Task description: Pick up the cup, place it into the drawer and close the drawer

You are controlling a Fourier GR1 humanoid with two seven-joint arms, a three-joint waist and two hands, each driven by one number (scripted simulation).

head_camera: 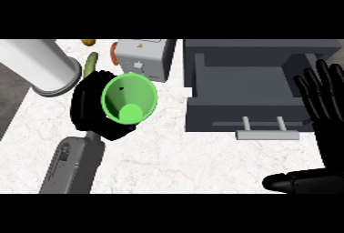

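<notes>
One white marble counter bears an open grey drawer.

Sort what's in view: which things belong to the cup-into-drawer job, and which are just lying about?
Job: green cup, held in the left hand; open grey drawer; right hand, open at the right edge.

Lying about: white cylinder; grey box; green vegetable; brown item.

Left hand only partly hidden behind cup.
</notes>
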